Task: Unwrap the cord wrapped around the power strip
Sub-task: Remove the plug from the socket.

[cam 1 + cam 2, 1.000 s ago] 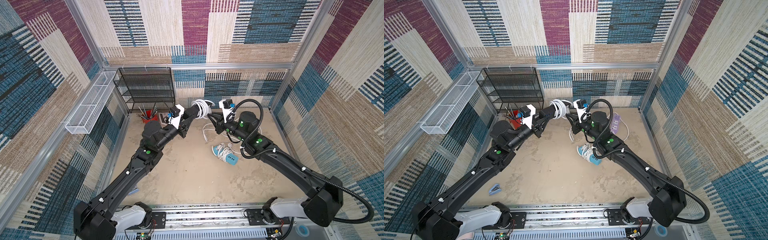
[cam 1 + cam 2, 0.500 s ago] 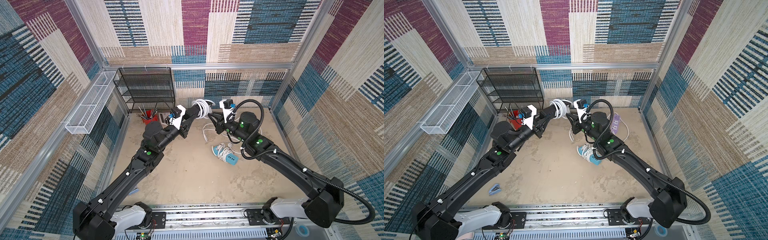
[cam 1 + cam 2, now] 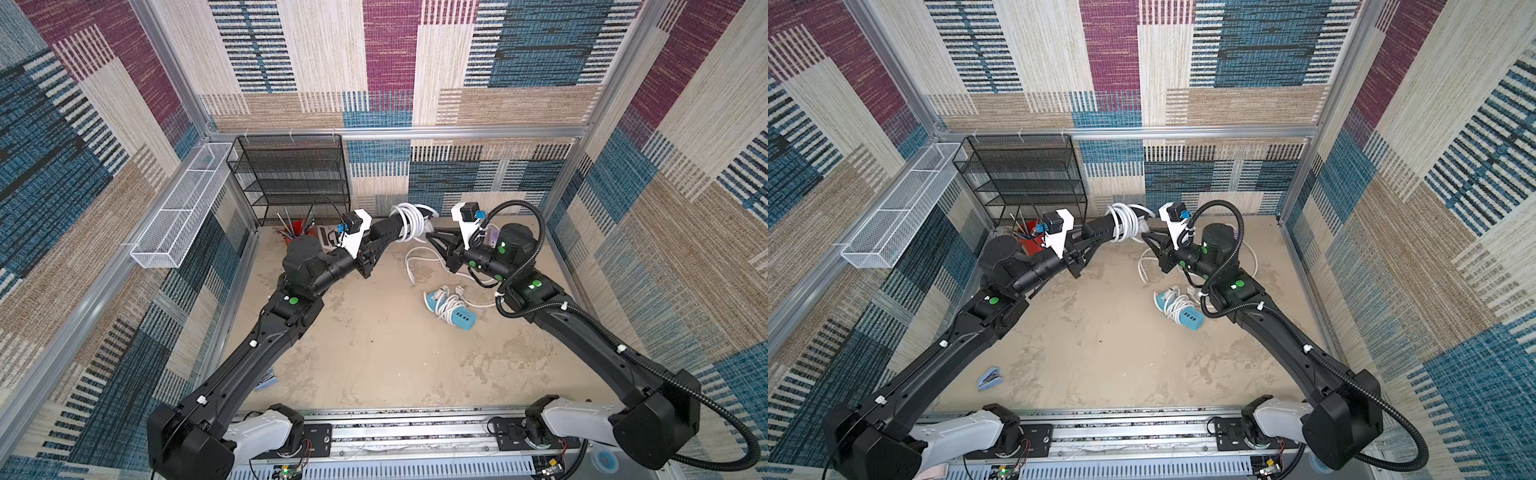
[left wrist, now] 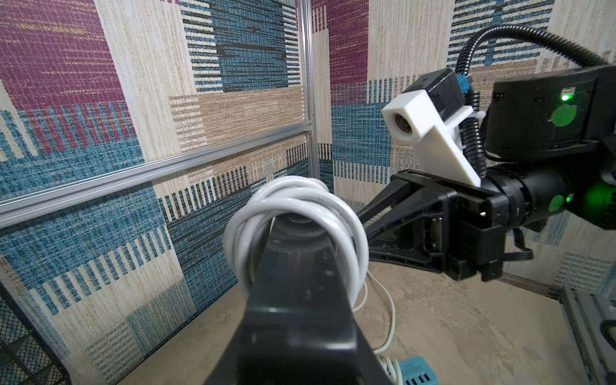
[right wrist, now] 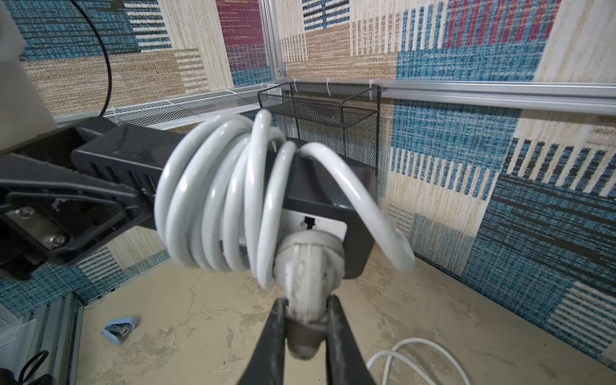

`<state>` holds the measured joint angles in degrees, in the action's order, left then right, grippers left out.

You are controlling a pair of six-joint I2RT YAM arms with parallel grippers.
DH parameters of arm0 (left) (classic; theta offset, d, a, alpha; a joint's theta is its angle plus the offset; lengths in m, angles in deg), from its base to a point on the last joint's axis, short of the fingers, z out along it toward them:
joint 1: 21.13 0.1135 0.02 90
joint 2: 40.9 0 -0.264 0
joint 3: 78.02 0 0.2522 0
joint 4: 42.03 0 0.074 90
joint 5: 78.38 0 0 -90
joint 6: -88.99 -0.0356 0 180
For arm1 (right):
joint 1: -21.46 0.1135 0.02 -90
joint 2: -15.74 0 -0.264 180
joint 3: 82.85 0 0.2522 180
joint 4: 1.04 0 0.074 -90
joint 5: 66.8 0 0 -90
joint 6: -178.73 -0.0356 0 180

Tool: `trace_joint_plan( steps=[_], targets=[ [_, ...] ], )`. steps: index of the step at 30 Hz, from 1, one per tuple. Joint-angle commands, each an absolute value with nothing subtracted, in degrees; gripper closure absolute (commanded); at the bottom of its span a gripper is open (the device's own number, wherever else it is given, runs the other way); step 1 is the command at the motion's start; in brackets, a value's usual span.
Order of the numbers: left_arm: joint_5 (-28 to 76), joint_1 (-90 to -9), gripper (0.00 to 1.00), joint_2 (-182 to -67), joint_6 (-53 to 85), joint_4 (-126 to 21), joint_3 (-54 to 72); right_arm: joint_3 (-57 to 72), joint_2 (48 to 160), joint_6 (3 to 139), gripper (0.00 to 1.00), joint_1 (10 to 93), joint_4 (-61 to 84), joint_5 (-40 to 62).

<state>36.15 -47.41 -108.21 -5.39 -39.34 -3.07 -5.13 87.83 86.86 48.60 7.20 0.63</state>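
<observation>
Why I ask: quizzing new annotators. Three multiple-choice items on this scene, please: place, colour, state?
1. Where is the black plastic power strip? A on the floor; B raised in the left gripper; C on a shelf.
2. The thick cord coiled around it is: A white; B red; C black.
3. The right gripper is: A wide open; B shut on the cord's white plug; C out of view.
Key: B, both top views show it aloft; A, white coils in wrist views; B, fingers pinch the plug.
</observation>
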Motion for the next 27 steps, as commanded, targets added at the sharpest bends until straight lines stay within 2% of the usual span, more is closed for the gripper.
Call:
trace_joint_plan(
  steps=[1, 15, 22, 27],
  targets=[
    [31.2, -46.7, 1.0, -108.4, -4.7, -37.4, -2.9, -4.4, 88.2, 86.5, 1.0, 48.2, 4.3, 5.3],
    [29.2, -47.6, 1.0, -110.0, -2.2, -35.7, -3.4, 1.5, 95.1, 87.1, 1.0, 58.7, 2.0, 8.6],
    [27.5, -47.2, 1.0, -108.7, -4.3, -37.1, -3.3, 0.3, 92.9, 87.7, 1.0, 57.9, 2.8, 10.8],
    [28.5, -46.3, 1.0, -109.0, -3.4, -38.2, -2.3, -2.3, 90.0, 84.9, 1.0, 52.0, 2.4, 5.6]
  ],
)
